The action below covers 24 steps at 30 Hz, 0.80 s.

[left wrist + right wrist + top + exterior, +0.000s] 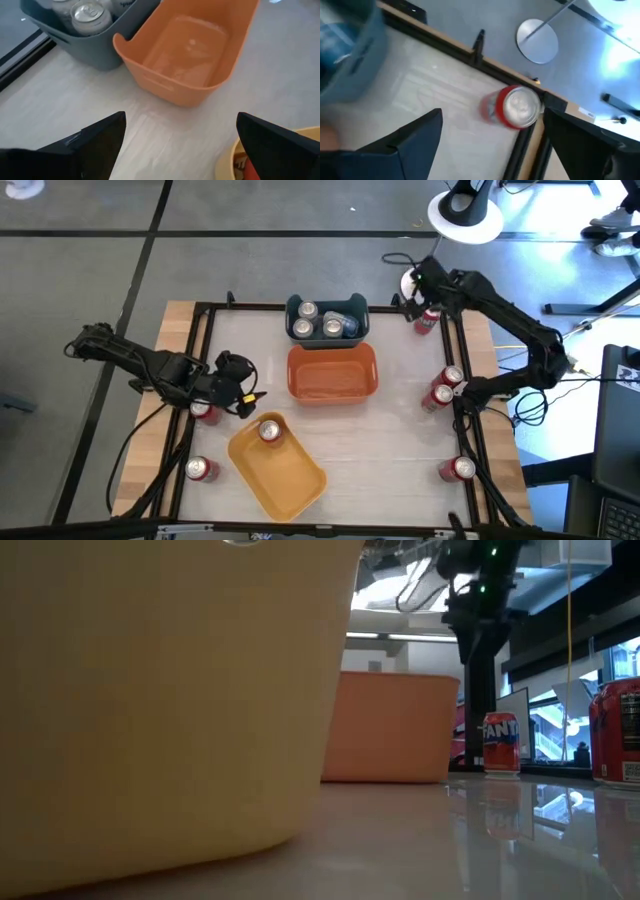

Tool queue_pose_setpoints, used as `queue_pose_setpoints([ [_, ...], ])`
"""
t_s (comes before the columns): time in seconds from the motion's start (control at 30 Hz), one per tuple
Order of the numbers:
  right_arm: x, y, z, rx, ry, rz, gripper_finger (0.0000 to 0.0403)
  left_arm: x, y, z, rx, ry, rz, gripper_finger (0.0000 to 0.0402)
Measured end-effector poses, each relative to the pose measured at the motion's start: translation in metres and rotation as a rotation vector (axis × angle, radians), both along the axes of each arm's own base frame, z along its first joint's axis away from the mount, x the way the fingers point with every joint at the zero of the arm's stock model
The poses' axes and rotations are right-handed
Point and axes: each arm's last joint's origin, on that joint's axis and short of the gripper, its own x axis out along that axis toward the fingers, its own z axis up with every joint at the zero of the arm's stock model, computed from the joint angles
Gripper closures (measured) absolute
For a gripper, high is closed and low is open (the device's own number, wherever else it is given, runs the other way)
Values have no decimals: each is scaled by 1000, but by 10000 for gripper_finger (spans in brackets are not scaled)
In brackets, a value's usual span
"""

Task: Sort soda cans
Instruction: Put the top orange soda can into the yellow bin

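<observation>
White tabletop (400, 450) inside a black frame is carrying everything, and the orange bin (333, 372) at its middle is serving as the landmark. Nearest the front edge, a red can (200, 469) is standing ahead and to the left of that bin, and another red can (458, 469) is standing ahead and to its right. Between them a yellow bin (285, 475) is sitting in front of the orange bin, holding one can (269, 430). Left of the orange bin, the left gripper (243, 380) is hovering with its jaws spread wide and holding nothing, a red can (205, 411) standing just beside it. Right of the orange bin, two red cans (443, 387) are standing together against the frame. Directly behind the orange bin and touching it, a blue-grey bin (322, 306) is holding several silver-topped cans (331, 327). Behind and right of the orange bin, the right gripper (490, 135) is hanging over a red can (512, 106) by the far corner, jaws wide apart and gripping nothing.
</observation>
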Motion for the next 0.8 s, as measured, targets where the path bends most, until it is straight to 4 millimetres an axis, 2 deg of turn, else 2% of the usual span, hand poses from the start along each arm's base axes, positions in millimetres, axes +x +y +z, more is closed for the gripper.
queue_pose_setpoints([
  [0.1,-6,-21,-11,27,64,-7,56,5,-2,1,6,-21,-12,35],
  [0.23,-15,-50,-29,82,97,-99,56,9,-3,1,16,-36,-29,35],
  [0.4,-27,-76,-53,186,133,-150,56,9,-3,2,14,-48,-31,35],
  [0.57,-32,-92,-67,253,74,-165,56,9,-3,2,13,-48,-31,35],
  [0.8,-31,-99,-80,300,96,-175,56,9,-3,2,12,-49,-29,35],
])
